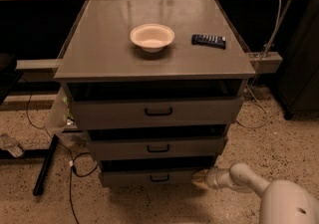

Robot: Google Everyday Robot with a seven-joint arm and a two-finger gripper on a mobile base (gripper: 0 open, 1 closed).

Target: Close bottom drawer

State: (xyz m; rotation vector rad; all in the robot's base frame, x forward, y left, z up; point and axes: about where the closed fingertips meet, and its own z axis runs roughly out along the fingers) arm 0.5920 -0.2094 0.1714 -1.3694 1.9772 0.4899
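The bottom drawer [144, 178] is the lowest of three grey drawers in the cabinet [154, 58]. It stands slightly open, with a dark gap above its flat front and a small black loop handle [159, 178]. My gripper [201, 178] reaches in low from the right on a white arm [249, 180] and sits against the right end of the bottom drawer's front. The middle drawer [157, 147] and top drawer [157, 112] also stand partly open.
A white bowl [152, 37] and a black remote [209, 41] lie on the cabinet top. Cables [75, 166] and a black bar [45, 166] lie on the floor at left. A plastic bottle [10, 144] lies far left. A dark cabinet [301, 68] stands at right.
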